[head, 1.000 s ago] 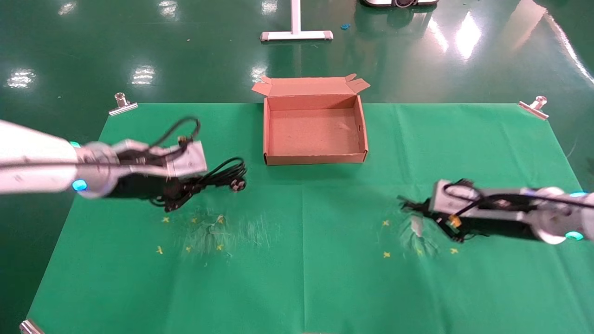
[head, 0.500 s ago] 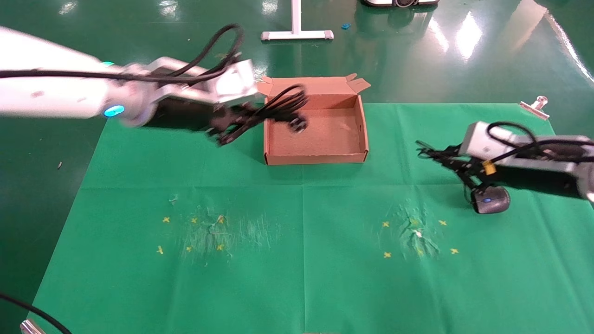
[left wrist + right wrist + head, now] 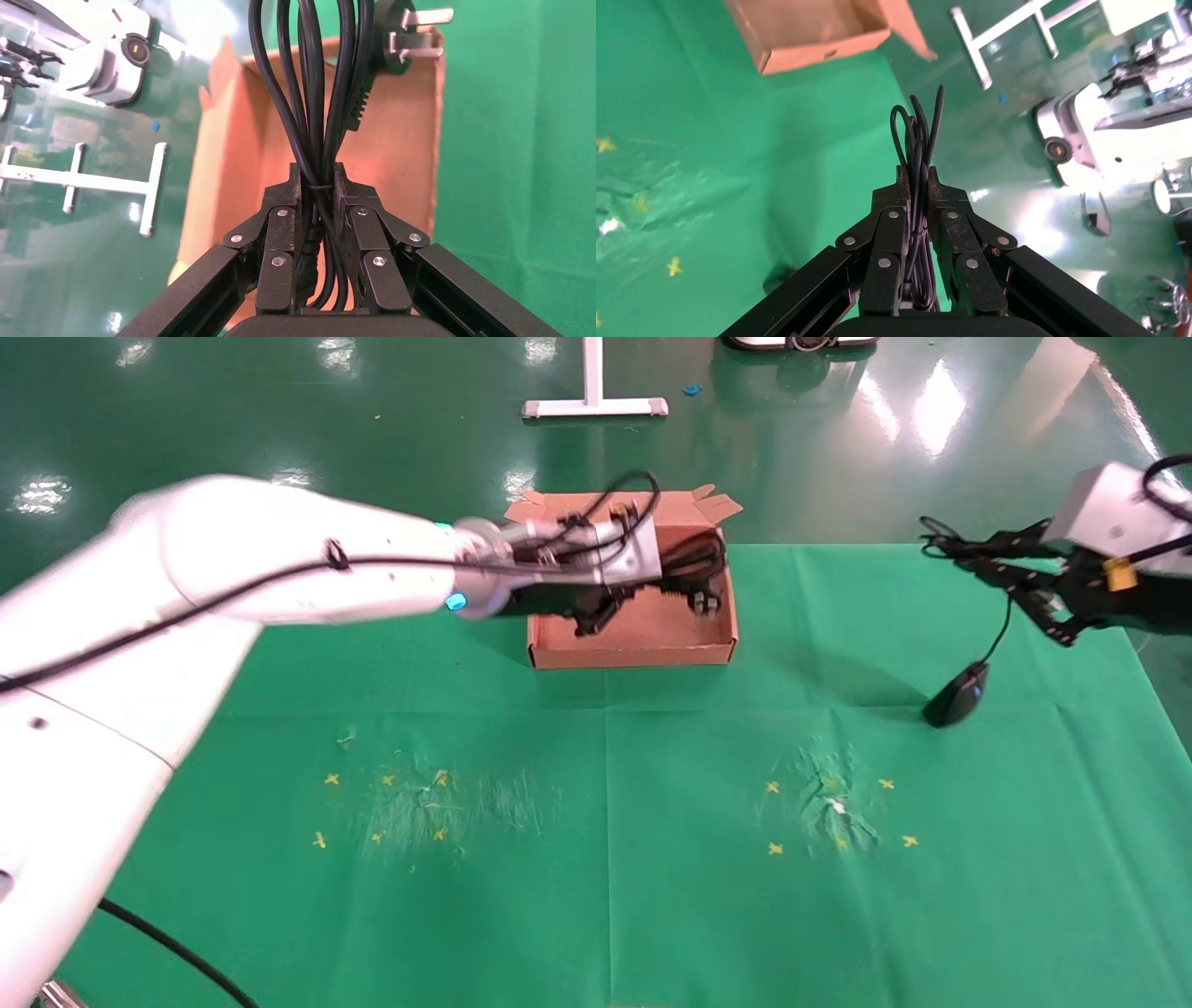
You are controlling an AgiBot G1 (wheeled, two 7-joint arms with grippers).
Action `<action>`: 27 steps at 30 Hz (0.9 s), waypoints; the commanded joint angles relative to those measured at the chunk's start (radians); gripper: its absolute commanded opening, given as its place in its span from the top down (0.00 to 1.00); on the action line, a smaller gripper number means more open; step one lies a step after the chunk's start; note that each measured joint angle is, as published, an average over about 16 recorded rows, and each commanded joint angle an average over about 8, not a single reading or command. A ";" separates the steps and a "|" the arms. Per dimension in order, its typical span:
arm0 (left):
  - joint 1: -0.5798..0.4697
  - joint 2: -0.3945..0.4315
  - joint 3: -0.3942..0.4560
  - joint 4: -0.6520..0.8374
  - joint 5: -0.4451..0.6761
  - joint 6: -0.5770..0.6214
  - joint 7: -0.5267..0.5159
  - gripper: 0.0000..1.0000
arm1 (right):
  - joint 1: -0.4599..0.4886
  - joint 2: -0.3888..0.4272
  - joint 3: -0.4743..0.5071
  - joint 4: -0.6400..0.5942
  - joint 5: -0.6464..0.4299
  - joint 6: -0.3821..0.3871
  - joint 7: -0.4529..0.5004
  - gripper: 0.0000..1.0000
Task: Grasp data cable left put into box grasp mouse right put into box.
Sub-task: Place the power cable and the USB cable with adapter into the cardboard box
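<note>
Reaching across the upper middle of the head frame, the left gripper [image 3: 643, 589] hung over the box [image 3: 633, 656], clenched on the bundled power cord [image 3: 694, 561]. In the left wrist picture the fingers [image 3: 281, 225] pinched several strands of power cord [image 3: 316, 105] together, long loops running straight out from the jaws toward the far box wall [image 3: 422, 140]. Chunky plug [image 3: 404, 42] at the loop end, silver prongs pointing sideways, hovering near the cardboard rim. Open room inside the box on the near side, bare brown floor showing below the gripper.

At the upper right of the head frame, the right gripper [image 3: 1043, 589] sat raised near the cloth's edge, clamped on the mouse's thin cord [image 3: 1001, 626]. Right wrist picture: fingers [image 3: 891, 232] shut tight on a doubled hank of thin cord [image 3: 918, 140]. Mouse [image 3: 954, 696] dangled low on that cord, well right of centre in the head frame, at or just above the green cloth [image 3: 605, 859]; cannot tell whether touching. Long axis tilted, nose up and right. Well apart from the box, wide bare cloth between them.

Green cloth scuffed pale in two patches ringed by yellow crosses [image 3: 829, 812]. Glossy green floor [image 3: 279, 412] beyond, a white stand foot [image 3: 596, 407] at top centre.
</note>
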 commanded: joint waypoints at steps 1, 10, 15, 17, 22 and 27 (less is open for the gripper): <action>0.005 0.008 0.045 0.030 -0.023 -0.045 0.035 0.38 | 0.009 0.016 0.010 0.007 0.014 -0.008 0.000 1.00; -0.036 0.006 0.197 0.075 -0.149 -0.121 0.038 0.00 | 0.017 0.011 0.025 0.006 0.036 0.006 -0.006 1.00; -0.072 -0.003 0.229 0.119 -0.220 -0.148 0.030 0.00 | 0.020 0.000 0.031 0.009 0.040 0.023 -0.005 1.00; -0.093 -0.011 0.226 0.151 -0.246 -0.157 0.029 0.00 | 0.023 -0.001 0.034 0.010 0.042 0.027 -0.006 1.00; -0.161 -0.066 0.203 0.242 -0.282 -0.172 0.035 0.00 | 0.038 -0.009 0.038 0.012 0.050 0.027 -0.017 1.00; -0.219 -0.181 0.195 0.284 -0.265 -0.166 0.028 0.00 | 0.066 -0.048 0.031 0.012 0.050 0.031 -0.035 1.00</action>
